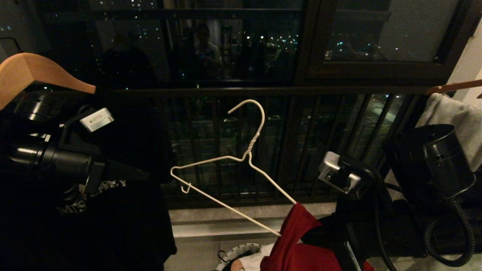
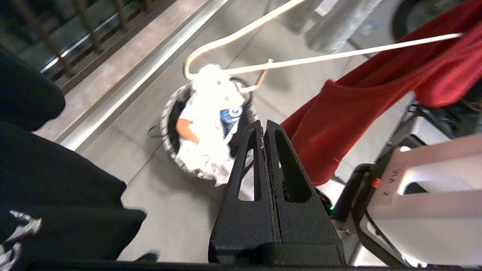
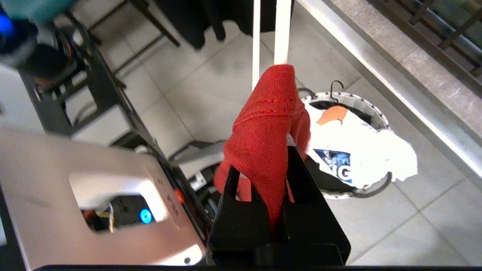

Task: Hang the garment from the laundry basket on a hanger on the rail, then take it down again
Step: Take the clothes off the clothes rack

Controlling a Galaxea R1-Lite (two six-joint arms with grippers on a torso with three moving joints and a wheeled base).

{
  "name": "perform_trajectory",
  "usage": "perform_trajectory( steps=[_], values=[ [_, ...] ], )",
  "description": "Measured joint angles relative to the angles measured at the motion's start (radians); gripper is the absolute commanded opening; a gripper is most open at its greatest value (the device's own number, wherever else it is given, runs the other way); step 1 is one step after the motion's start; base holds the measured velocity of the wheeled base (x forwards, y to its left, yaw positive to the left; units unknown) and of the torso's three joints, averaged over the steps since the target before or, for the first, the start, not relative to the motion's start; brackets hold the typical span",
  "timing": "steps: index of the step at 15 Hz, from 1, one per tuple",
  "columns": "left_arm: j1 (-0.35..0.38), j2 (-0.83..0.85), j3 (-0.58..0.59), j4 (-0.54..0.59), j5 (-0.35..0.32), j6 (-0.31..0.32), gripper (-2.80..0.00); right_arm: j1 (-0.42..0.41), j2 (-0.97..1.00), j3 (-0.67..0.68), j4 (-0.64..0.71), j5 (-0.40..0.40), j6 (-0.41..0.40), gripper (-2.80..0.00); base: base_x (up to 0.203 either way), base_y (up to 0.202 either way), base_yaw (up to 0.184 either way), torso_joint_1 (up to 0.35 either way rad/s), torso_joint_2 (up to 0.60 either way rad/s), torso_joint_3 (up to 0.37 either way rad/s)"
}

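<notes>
The white wire hanger (image 1: 241, 158) hangs tilted in mid-air before the dark balcony bars, hook up. Its lower right end is tucked inside the red garment (image 1: 297, 241). My right gripper (image 3: 263, 160) is shut on the garment (image 3: 263, 143), with that end of the hanger (image 3: 282, 30) under the fabric. My left gripper (image 1: 145, 175) is shut and empty, left of the hanger's free end and apart from it. In the left wrist view it (image 2: 262, 126) points down over the laundry basket (image 2: 164, 128), with the hanger (image 2: 301, 60) and garment (image 2: 339, 113) beyond. The rail is out of view.
A white T-shirt (image 3: 369, 150) with a blue graphic fills the laundry basket (image 3: 371, 109) on the tiled floor. A black T-shirt (image 1: 131, 218) on a wooden hanger (image 1: 37, 71) hangs at the left. A pale garment (image 1: 452, 116) hangs at the right. A person (image 1: 205, 45) is reflected in the window.
</notes>
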Motion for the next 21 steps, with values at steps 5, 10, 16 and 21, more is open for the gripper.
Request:
perform_trajectory(
  steps=[5, 10, 16, 21],
  values=[
    [0.005, -0.016, 0.057, 0.004, -0.052, 0.094, -2.8, 0.0, -0.046, 0.011, 0.079, 0.087, -0.05, -2.8, 0.0, 0.0, 0.0, 0.0, 0.0, 0.0],
    [-0.016, -0.061, 0.1, 0.0, -0.054, 0.116, 0.0, 0.0, -0.088, 0.011, 0.123, 0.137, -0.075, -2.8, 0.0, 0.0, 0.0, 0.0, 0.0, 0.0],
    [-0.056, -0.129, 0.152, 0.0, -0.1, 0.127, 0.0, 0.007, -0.102, 0.011, 0.159, 0.212, -0.082, -2.8, 0.0, 0.0, 0.0, 0.0, 0.0, 0.0],
    [-0.14, -0.16, 0.206, -0.001, -0.138, 0.128, 0.0, 0.008, -0.118, 0.01, 0.16, 0.229, -0.082, -2.8, 0.0, 0.0, 0.0, 0.0, 0.0, 0.0]
  ],
)
